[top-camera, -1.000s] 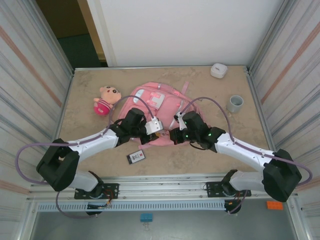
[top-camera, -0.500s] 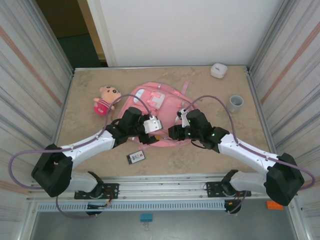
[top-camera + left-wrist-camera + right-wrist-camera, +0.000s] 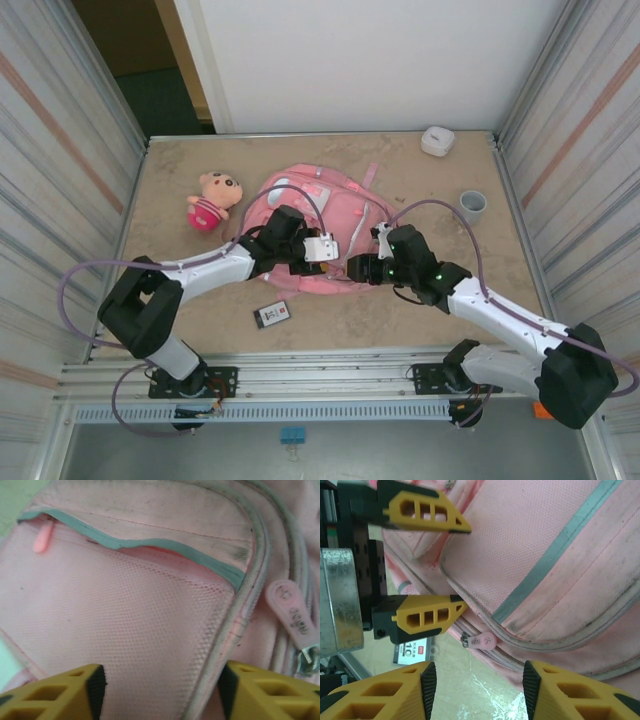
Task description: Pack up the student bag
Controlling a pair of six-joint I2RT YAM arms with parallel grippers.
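Observation:
The pink student bag (image 3: 322,205) lies flat in the middle of the table. My left gripper (image 3: 318,268) is at its near edge, open; its yellow fingers (image 3: 60,692) straddle the mesh pocket (image 3: 125,625) with its grey-green trim, gripping nothing. A pink zipper pull (image 3: 292,612) lies just right of them. My right gripper (image 3: 352,270) faces the left one from the right, open, just off the bag's near edge. Between its fingers (image 3: 395,690) I see bare table and, a little beyond, the zipper pull (image 3: 480,641). The left gripper's fingers (image 3: 427,615) show there too, spread apart.
A small card marked 10 (image 3: 272,314) lies on the table in front of the bag. A plush doll (image 3: 212,200) sits to the bag's left. A grey cup (image 3: 471,206) and a white case (image 3: 437,140) stand at the back right. Metal walls flank both sides.
Both grippers have opened; the right one was shut a second ago. The left arm has stretched further right along the bag's near edge, and the right gripper has drawn back slightly.

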